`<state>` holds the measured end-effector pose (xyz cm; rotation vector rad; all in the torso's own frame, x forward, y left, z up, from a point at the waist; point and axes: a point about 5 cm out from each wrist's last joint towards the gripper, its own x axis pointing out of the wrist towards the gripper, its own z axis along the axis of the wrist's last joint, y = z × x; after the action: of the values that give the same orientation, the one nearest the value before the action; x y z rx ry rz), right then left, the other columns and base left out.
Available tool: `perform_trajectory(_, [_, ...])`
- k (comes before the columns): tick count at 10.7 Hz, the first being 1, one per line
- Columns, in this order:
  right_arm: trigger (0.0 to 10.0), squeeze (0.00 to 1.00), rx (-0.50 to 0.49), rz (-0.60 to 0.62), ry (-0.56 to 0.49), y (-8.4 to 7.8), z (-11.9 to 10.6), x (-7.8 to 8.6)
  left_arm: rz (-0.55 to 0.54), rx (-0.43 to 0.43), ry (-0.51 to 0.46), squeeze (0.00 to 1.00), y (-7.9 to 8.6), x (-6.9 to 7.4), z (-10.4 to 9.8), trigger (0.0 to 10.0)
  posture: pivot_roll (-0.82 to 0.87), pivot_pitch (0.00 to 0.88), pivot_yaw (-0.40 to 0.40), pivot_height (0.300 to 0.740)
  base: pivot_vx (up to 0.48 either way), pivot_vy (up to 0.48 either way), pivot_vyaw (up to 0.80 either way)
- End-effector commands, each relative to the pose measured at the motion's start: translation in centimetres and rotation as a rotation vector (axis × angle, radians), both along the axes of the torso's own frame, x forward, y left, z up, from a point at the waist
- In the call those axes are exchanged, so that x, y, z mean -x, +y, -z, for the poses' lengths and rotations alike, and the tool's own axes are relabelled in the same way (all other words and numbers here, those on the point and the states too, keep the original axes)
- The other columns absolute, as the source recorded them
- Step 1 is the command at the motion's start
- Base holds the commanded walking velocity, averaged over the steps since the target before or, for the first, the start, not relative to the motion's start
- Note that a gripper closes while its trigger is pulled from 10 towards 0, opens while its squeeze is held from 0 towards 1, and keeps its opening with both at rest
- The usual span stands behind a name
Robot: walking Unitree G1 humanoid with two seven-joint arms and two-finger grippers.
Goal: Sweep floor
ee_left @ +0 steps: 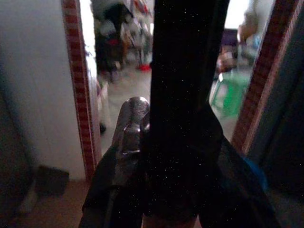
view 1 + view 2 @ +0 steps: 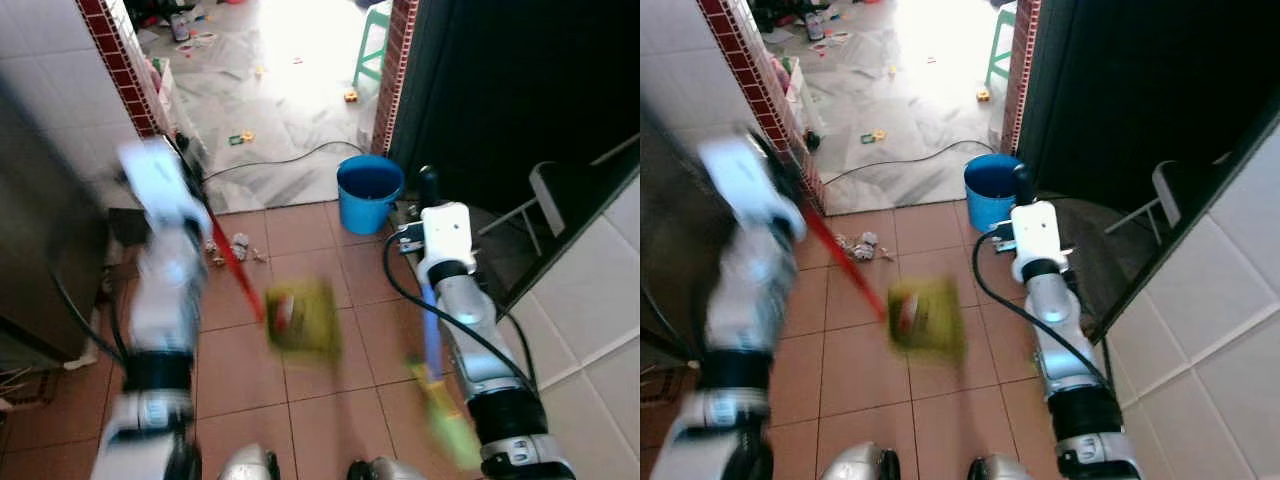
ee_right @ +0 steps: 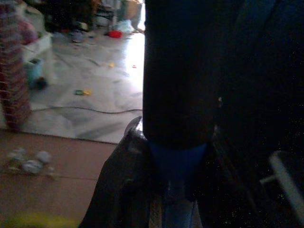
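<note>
My left gripper [image 2: 172, 152], blurred by motion, is raised at the left and shut on the dustpan's red handle [image 2: 235, 265]. The handle slants down to the yellow-green dustpan [image 2: 300, 316] over the terracotta tiles. In the left wrist view the handle runs dark between my fingers [image 1: 127, 128]. My right gripper [image 2: 429, 190] is shut on a blue handle [image 2: 431, 335] that leads down to a green broom head [image 2: 448, 422] beside my right arm. Crumpled paper scraps [image 2: 236, 246] lie on the tiles just beyond the dustpan.
A blue bucket [image 2: 369, 192] stands by the doorway's brick-red edge [image 2: 396, 70]. A black cable [image 2: 285, 158] crosses the marble floor beyond, where small litter and a green stool [image 2: 370, 45] sit. A metal cabinet [image 2: 40, 250] stands at the left, a chair [image 2: 560, 190] in the dark at the right.
</note>
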<state>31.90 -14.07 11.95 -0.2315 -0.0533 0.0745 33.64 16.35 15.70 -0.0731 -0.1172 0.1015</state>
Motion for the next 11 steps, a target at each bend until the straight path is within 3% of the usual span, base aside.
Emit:
perform_trajectory(1, [10.0, 0.0, -0.004, -0.059, -0.056, 0.7, -1.2, -0.3, 0.009, -0.023, -0.085, 0.0, -0.2, 0.1, -1.8, 10.0, -0.04, 0.0, 0.057, 0.74, 0.0, 0.0, 0.0])
perform_trajectory(3, [10.0, 0.0, -0.015, -0.109, -0.067, 0.4, -2.8, -1.5, 0.034, -0.002, -0.164, 0.0, -1.2, -0.8, -4.4, 10.0, 0.0, 0.0, 0.048, 0.74, 0.0, 0.0, 0.0])
perform_trajectory(4, [10.0, 0.0, 0.001, -0.176, -0.061, 1.0, -3.1, -1.6, 0.036, 0.003, -0.209, 0.0, -0.8, -1.1, -5.5, 10.0, -0.02, 0.0, 0.044, 0.74, 0.0, 0.0, 0.0])
perform_trajectory(5, [10.0, 0.0, 0.014, -0.218, -0.053, 1.4, -3.0, -1.2, 0.017, 0.03, -0.207, 0.0, -0.2, -1.2, -5.6, 10.0, -0.03, 0.0, 0.043, 0.74, 0.0, 0.0, 0.0])
perform_trajectory(7, [10.0, 0.0, 0.064, -0.314, 0.013, 0.9, -0.9, 1.2, -0.014, 0.07, -0.25, 0.0, 1.0, -1.4, -6.5, 10.0, -0.06, 0.0, 0.015, 0.74, 0.0, 0.0, 0.0])
perform_trajectory(10, [10.0, 0.0, 0.071, -0.129, -0.054, 0.6, -0.5, 1.4, -0.022, 0.104, -0.296, 0.0, 1.2, -1.7, -8.1, 10.0, -0.06, 0.0, 0.009, 0.74, 0.0, 0.0, 0.0])
perform_trajectory(11, [10.0, 0.0, 0.058, 0.001, -0.064, -0.5, -0.6, 1.5, -0.002, 0.127, -0.325, 0.0, 0.9, -2.0, -9.2, 10.0, -0.06, 0.0, 0.012, 0.74, 0.337, 0.0, 0.0])
